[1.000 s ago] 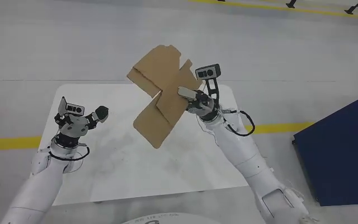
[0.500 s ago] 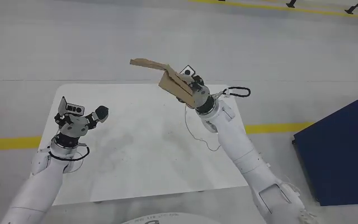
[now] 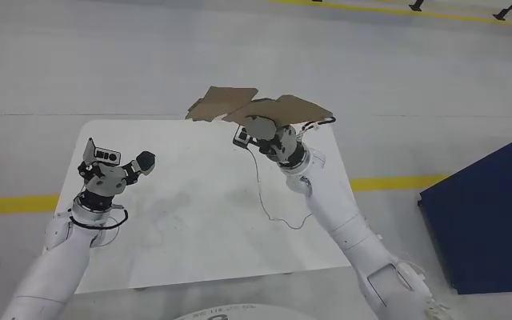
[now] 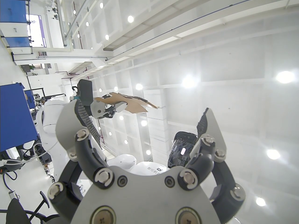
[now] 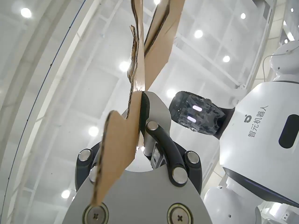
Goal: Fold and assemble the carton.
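Bright, even light falls from overhead, so the white bench (image 3: 200, 232) is lit flat and pale in the top view. Both wrist views look straight up into rows of round ceiling lamps (image 4: 285, 76). The lamps bloom into white glare and wash out the ceiling around them. The straight ceiling beams (image 4: 186, 30) bow into curves toward the edges. The carton (image 5: 116, 145) stands against the bright ceiling, darkest in the fold between its layers.
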Robot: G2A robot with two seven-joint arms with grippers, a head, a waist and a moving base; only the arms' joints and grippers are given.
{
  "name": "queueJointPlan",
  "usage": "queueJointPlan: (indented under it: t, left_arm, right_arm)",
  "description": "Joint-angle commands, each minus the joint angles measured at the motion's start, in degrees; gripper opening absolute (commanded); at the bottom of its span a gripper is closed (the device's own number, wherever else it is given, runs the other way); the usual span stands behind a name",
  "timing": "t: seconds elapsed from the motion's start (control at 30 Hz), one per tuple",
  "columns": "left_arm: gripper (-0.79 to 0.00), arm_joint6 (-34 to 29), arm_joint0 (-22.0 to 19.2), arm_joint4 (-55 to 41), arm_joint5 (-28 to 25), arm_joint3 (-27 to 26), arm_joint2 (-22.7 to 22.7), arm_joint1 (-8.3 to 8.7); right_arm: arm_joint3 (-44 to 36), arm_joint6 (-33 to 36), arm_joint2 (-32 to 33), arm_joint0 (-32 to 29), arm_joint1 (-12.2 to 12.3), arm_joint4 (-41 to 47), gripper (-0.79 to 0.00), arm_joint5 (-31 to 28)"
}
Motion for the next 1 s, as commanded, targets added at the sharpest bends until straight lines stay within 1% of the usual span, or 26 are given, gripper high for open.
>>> queueJointPlan:
  t: [0.0,0.07,0.13,0.17,0.27,0.3,0.37,0.47,0.57,0.77,0.87,0.97]
  left_arm:
    - [0.000,0.0,0.0,0.0,0.0,0.0,0.0,0.00]
    - [0.000,0.0,0.0,0.0,0.0,0.0,0.0,0.00]
    - [0.000,0.0,0.0,0.0,0.0,0.0,0.0,0.00]
    - [0.000,0.0,0.0,0.0,0.0,0.0,0.0,0.00]
    - [0.000,0.0,0.0,0.0,0.0,0.0,0.0,0.00]
    - [0.000,0.0,0.0,0.0,0.0,0.0,0.0,0.00]
    - [0.000,0.0,0.0,0.0,0.0,0.0,0.0,0.00]
    - [0.000,0.0,0.0,0.0,0.0,0.0,0.0,0.00]
    - [0.000,0.0,0.0,0.0,0.0,0.0,0.0,0.00]
    - [0.000,0.0,0.0,0.0,0.0,0.0,0.0,0.00]
    - [0.000,0.0,0.0,0.0,0.0,0.0,0.0,0.00]
    - [0.000,0.0,0.0,0.0,0.0,0.0,0.0,0.00]
  right_arm:
    - [0.0,0.0,0.0,0.0,0.0,0.0,-0.785,0.0]
    - [-0.1,-0.6,-1.0,-0.5,-0.2,4.1,-0.785,5.7]
    - [2.2,-4.9,-1.2,0.1,-0.4,9.0,-0.785,8.8]
    - [4.1,-7.6,-1.9,0.4,-0.6,14.3,-0.785,12.2]
    - [10.2,-18.0,-3.9,3.1,-1.1,30.1,-0.785,18.9]
    - [12.0,-22.1,-4.3,4.5,-1.2,34.7,-0.785,19.1]
    - [13.6,-28.1,-5.1,5.5,-1.4,42.1,-0.785,18.8]
    - [13.5,-32.9,-4.4,5.6,-1.3,48.6,-0.785,18.5]
    - [13.0,-35.8,-2.8,5.2,-1.1,51.0,-0.785,18.1]
    - [11.7,-38.1,-0.7,4.0,-1.3,51.2,-0.785,16.8]
    - [11.3,-38.2,0.3,4.0,-1.5,49.2,-0.785,15.6]
    - [10.3,-35.4,1.9,3.7,-1.7,43.9,-0.785,13.8]
